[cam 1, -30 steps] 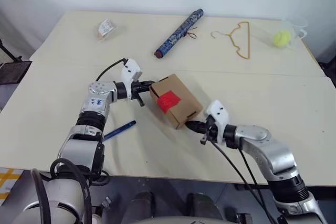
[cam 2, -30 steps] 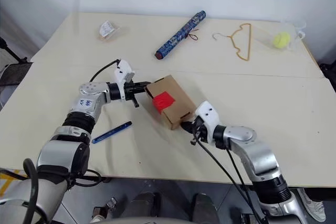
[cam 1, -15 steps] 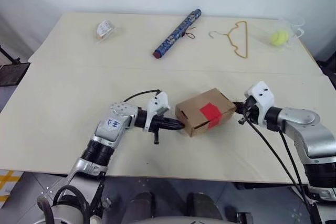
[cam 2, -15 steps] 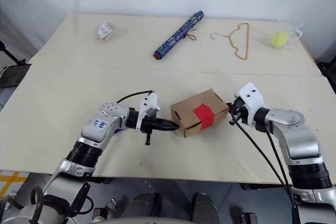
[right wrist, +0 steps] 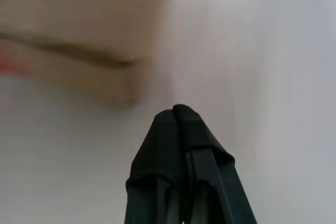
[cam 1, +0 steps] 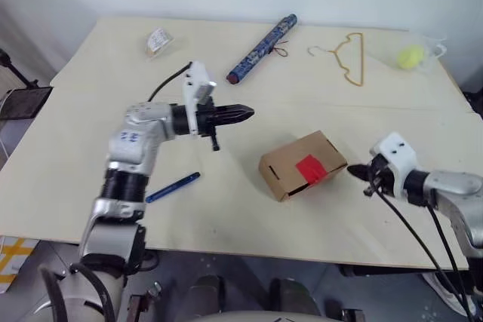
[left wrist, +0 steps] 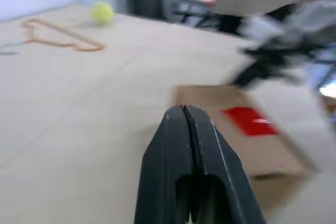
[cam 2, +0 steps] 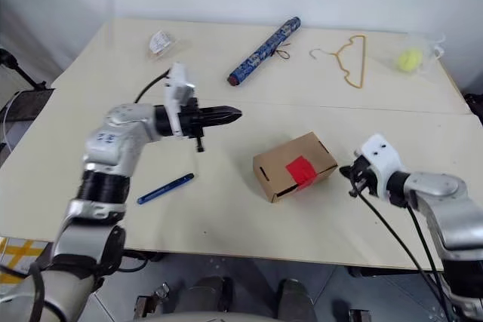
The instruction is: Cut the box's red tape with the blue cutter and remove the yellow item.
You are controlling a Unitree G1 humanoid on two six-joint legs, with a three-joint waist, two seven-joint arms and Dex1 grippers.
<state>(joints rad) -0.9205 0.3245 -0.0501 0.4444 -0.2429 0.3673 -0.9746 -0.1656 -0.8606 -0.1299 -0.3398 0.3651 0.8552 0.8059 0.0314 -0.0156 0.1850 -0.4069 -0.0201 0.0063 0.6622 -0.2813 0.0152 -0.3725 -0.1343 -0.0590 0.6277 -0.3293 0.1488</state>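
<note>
**Both tools off the box**

Your left tool (cam 1: 247,114), which pressed the box's (cam 1: 290,167) end half a second ago, is now lifted clear, closed and empty. Your right tool (cam 1: 353,174) has drawn back just beside the box, also closed, holding nothing. The box lies shut on the table (cam 1: 90,148), red tape (cam 1: 310,169) intact; the cutter (cam 1: 172,187) lies near your left arm. No readable print.

I can't read any text from here. There is a small blue mark on the left arm (cam 1: 130,136), behind its fingers, but it is too small for me to make out.
</note>
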